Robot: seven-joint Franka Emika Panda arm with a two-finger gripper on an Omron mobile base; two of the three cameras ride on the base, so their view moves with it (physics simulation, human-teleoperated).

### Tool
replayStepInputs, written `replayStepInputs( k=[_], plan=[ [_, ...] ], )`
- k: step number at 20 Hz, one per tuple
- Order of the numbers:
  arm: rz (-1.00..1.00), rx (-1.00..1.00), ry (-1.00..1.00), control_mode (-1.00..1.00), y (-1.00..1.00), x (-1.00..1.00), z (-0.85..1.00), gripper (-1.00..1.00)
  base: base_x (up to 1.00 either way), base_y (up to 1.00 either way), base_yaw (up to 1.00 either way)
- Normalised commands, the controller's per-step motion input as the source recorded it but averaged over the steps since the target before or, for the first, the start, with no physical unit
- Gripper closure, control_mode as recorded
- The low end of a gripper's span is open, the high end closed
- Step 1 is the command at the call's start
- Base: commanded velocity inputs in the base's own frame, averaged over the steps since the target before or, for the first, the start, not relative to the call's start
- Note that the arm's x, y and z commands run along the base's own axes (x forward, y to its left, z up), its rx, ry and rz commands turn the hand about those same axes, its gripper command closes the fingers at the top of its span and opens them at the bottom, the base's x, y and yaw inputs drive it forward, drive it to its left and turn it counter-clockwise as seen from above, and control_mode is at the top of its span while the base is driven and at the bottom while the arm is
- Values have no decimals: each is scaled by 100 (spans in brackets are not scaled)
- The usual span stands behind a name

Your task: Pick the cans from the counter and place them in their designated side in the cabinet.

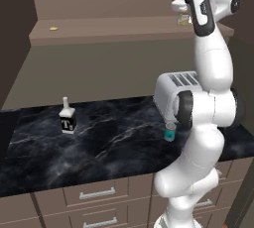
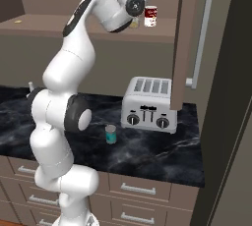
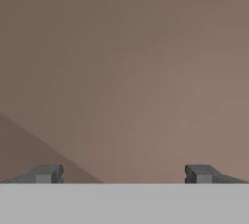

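Observation:
The teal-blue can [image 1: 170, 132] [image 2: 111, 134] stands upright on the black marble counter [image 1: 99, 142] in front of the toaster. The beige-yellow can [image 2: 134, 22] [image 1: 183, 20] sits on the cabinet shelf [image 1: 109, 29], mostly hidden behind my hand. My arm reaches up to the shelf's right end. In the hand view my gripper [image 3: 124, 174] is open, fingertips [image 3: 48, 173] wide apart with nothing between them, facing the cabinet's plain brown panel [image 3: 146, 72].
A red-and-white can [image 2: 150, 16] stands on the shelf just right of my hand. A silver toaster [image 2: 149, 104] sits at the counter's back right. A small dark bottle [image 1: 67, 118] stands at the left. The open cabinet door [image 2: 192, 38] hangs to the right.

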Motion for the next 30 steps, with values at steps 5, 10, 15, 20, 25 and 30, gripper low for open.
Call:
replayStepInputs(
  k=[5, 10, 15, 20, 25, 30],
  plan=[
    [5, -10, -8, -100, 59, -70, 0, -100, 0, 0, 0],
    [5, -12, -8, -100, 62, -75, -1, -100, 0, 0, 0],
    [0, -2, -9, -100, 36, -96, -11, -100, 0, 0, 0],
    [-2, 2, -4, -100, 33, -91, -13, -100, 0, 0, 0],
    [-1, -4, 21, -100, 23, -60, -16, -100, 0, 0, 0],
    [0, -17, 17, -100, 0, -82, -53, -100, 0, 0, 0]
  ],
)
